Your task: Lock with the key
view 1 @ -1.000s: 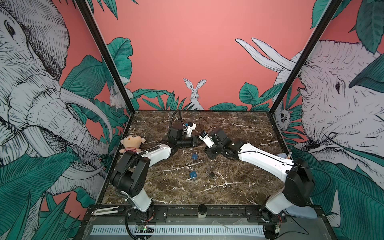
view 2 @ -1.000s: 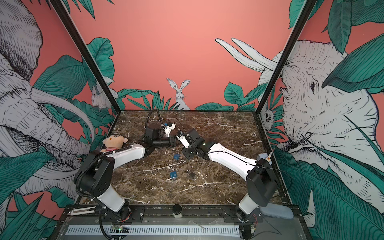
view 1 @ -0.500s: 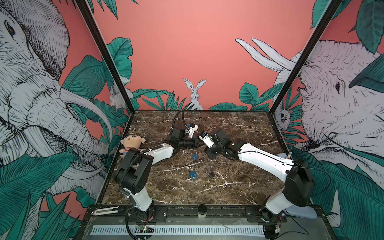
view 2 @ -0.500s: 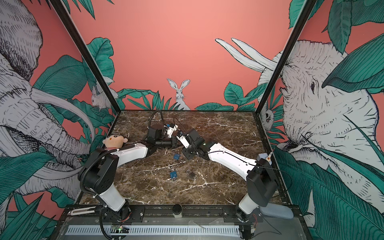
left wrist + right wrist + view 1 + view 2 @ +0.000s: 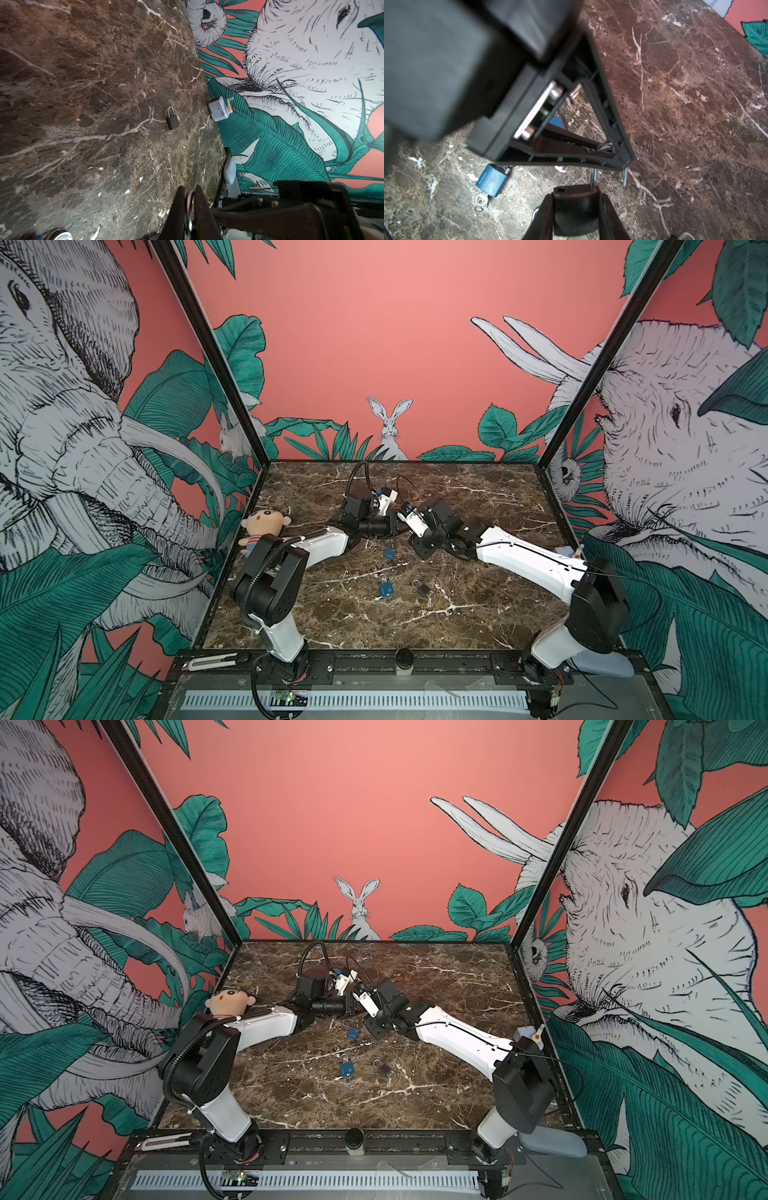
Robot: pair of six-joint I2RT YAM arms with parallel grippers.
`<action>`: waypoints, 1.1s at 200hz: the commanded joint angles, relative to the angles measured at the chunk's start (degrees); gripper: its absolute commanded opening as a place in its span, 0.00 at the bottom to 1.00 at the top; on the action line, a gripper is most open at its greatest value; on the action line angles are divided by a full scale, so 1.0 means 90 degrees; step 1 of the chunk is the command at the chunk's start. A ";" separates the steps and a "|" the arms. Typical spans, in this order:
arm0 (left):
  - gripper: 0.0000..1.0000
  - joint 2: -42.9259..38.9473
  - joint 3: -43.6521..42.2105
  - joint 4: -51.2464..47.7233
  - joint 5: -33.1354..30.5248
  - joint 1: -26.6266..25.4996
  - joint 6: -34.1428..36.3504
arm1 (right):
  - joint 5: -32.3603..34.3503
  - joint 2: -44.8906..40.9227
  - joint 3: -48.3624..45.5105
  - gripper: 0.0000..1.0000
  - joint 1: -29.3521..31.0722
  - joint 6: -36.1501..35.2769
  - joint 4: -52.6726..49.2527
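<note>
My right gripper (image 5: pixel 576 192) is shut on the body of a dark padlock (image 5: pixel 575 207). The padlock's silver shackle (image 5: pixel 592 176) is open, with one leg in the body and the other (image 5: pixel 624 178) free. My left gripper (image 5: pixel 190 190) is shut on the arch of that shackle (image 5: pixel 189 199); its black frame (image 5: pixel 591 124) fills the right wrist view. Both grippers meet mid-table in both top views, left (image 5: pixel 392 526) and right (image 5: pixel 405 531). A key (image 5: pixel 480 201) sticks in a blue padlock (image 5: pixel 491 182) on the marble. Whether a key sits in the held padlock is hidden.
On the marble lie a blue padlock (image 5: pixel 389 552), a second blue one (image 5: pixel 386 589) and a dark one (image 5: pixel 420 588), also seen from the left wrist (image 5: pixel 172 120). A plush doll (image 5: pixel 264 524) sits at the left edge, a white device (image 5: pixel 217 108) at the right edge.
My left gripper has closed onto the shackle, and its arm has shifted a little toward the right gripper. The right arm and its padlock have stayed put.
</note>
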 commanded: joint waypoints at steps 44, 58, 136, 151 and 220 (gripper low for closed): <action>0.00 0.0057 0.0065 0.0284 0.0059 -0.0043 -0.0075 | 0.0051 -0.0129 0.0277 0.01 0.0141 -0.0036 0.0065; 0.00 0.0032 0.0043 0.0320 0.0049 -0.0043 -0.0093 | 0.0060 -0.0129 0.0277 0.01 0.0143 -0.0021 0.0095; 0.00 -0.0414 -0.0181 0.0987 -0.0497 -0.0043 -0.0863 | -0.0497 -0.0984 -0.0754 0.49 -0.0296 0.0771 0.0978; 0.00 -0.0544 -0.0157 0.1021 -0.0636 -0.0042 -0.1025 | -0.0824 -0.1471 -0.1297 0.48 -0.0651 0.1106 0.1435; 0.00 -0.1021 0.0000 0.1026 -0.0964 -0.0082 -0.1925 | -0.2417 -0.2474 -0.3002 0.45 -0.1946 0.1821 0.3784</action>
